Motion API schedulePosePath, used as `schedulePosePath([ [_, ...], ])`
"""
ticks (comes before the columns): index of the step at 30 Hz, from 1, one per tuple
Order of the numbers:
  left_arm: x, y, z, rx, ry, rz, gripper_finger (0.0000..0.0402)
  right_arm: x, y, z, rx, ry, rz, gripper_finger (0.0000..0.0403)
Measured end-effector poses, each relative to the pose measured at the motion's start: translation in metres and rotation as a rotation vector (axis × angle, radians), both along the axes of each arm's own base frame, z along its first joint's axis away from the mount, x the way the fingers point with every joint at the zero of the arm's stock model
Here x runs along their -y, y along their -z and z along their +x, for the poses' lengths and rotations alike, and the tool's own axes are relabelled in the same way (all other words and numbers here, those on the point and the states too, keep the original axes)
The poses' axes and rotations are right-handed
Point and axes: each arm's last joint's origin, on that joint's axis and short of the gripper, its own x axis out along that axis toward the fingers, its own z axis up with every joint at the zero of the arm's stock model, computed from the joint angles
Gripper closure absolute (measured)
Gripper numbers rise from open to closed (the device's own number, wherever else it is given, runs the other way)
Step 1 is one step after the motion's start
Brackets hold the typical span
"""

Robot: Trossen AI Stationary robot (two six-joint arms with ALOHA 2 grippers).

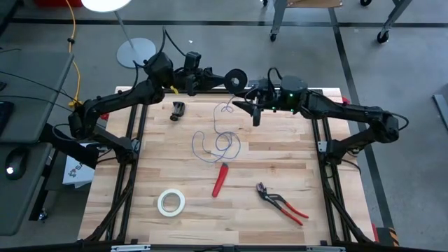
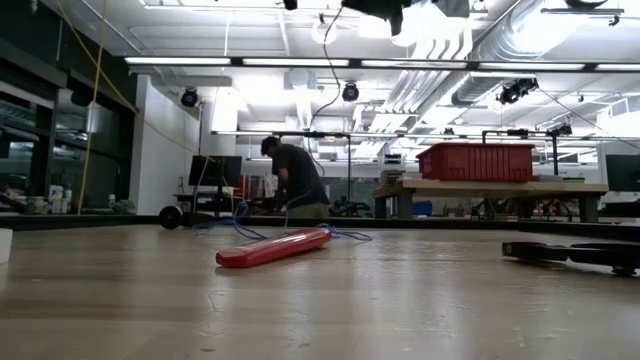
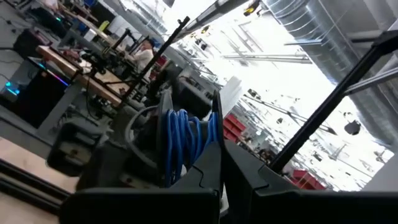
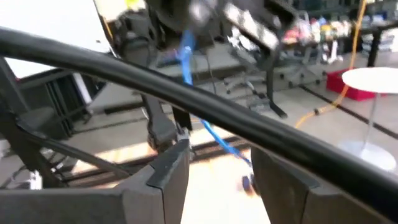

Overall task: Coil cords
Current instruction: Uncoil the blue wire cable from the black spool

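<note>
A small black round spool (image 1: 239,79) is held above the table's far edge by my left gripper (image 1: 228,79), which is shut on it. In the left wrist view the spool (image 3: 149,134) carries several turns of blue wire (image 3: 185,142). The thin blue-violet wire (image 1: 219,143) lies in loose loops at mid-table, and one strand rises toward the spool. My right gripper (image 1: 250,112) is open beside the spool, over the far middle of the table. In its wrist view the strand (image 4: 211,132) passes between its two fingers (image 4: 219,177). My left gripper pinches the spool's thin black side disc (image 3: 216,134) at its rim between its two fingers (image 3: 198,183). The spool is lifted clear of the table, and the wire trails down from it. My right gripper: I cannot tell whether its fingers touch the strand that runs between them.
A red-handled tool (image 1: 220,180) lies near mid-table and also shows in the low view (image 2: 275,246). Red-handled pliers (image 1: 281,204) lie at the near right. A white tape roll (image 1: 171,201) is at the near left and a small black part (image 1: 178,110) at the far left. A person (image 2: 296,183) stands in the room behind.
</note>
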Motion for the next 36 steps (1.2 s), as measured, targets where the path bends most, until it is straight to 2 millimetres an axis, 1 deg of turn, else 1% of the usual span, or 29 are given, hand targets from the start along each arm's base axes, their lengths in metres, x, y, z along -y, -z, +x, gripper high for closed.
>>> schedulePosePath([
  [3, 0.0, 0.0, 0.0, 0.0, -0.001, -0.002, 0.0402, -0.002, -0.001, 0.001, 0.007, 0.012, -0.02, 0.0242],
  [6, 0.0, 0.0, 0.0, -0.001, 0.001, -0.008, 0.0402, -0.003, -0.001, 0.001, 0.002, 0.019, -0.038, 0.0265],
  [8, 0.001, 0.0, 0.0, -0.002, -0.002, -0.01, 0.0401, -0.003, 0.0, 0.002, 0.001, 0.017, -0.039, 0.0293],
  [12, 0.001, 0.0, 0.0, -0.001, -0.002, -0.011, 0.0401, -0.005, 0.001, 0.003, -0.007, 0.014, -0.034, 0.038],
  [13, 0.001, 0.0, 0.0, -0.001, 0.0, -0.016, 0.0401, -0.005, 0.001, 0.003, 0.0, 0.014, -0.028, 0.039],
  [16, 0.001, -0.001, 0.0, 0.007, 0.017, -0.065, 0.0401, -0.005, -0.001, 0.003, 0.027, 0.017, 0.003, 0.0398],
  [19, 0.002, -0.001, 0.0, -0.011, 0.071, -0.134, 0.0401, -0.003, -0.004, 0.005, 0.07, 0.022, -0.015, 0.04],
  [22, 0.006, -0.001, 0.001, -0.032, 0.136, -0.185, 0.0401, 0.003, -0.005, 0.006, 0.098, 0.037, -0.027, 0.0402],
  [26, 0.013, 0.0, 0.002, -0.075, 0.249, -0.214, 0.0401, 0.014, -0.007, 0.003, 0.109, 0.066, -0.033, 0.0402],
  [29, 0.018, 0.004, 0.002, -0.135, 0.305, -0.239, 0.0401, 0.022, -0.011, -0.004, 0.122, 0.095, -0.038, 0.0402],
  [31, 0.02, 0.006, 0.0, -0.188, 0.318, -0.242, 0.0401, 0.026, -0.017, -0.012, 0.137, 0.111, -0.044, 0.0402],
  [34, 0.021, 0.009, -0.009, -0.254, 0.28, -0.211, 0.0401, 0.028, -0.027, -0.028, 0.151, 0.126, -0.051, 0.0403],
  [36, 0.019, 0.009, -0.017, -0.277, 0.21, -0.174, 0.0401, 0.027, -0.033, -0.04, 0.151, 0.136, -0.057, 0.0403],
])
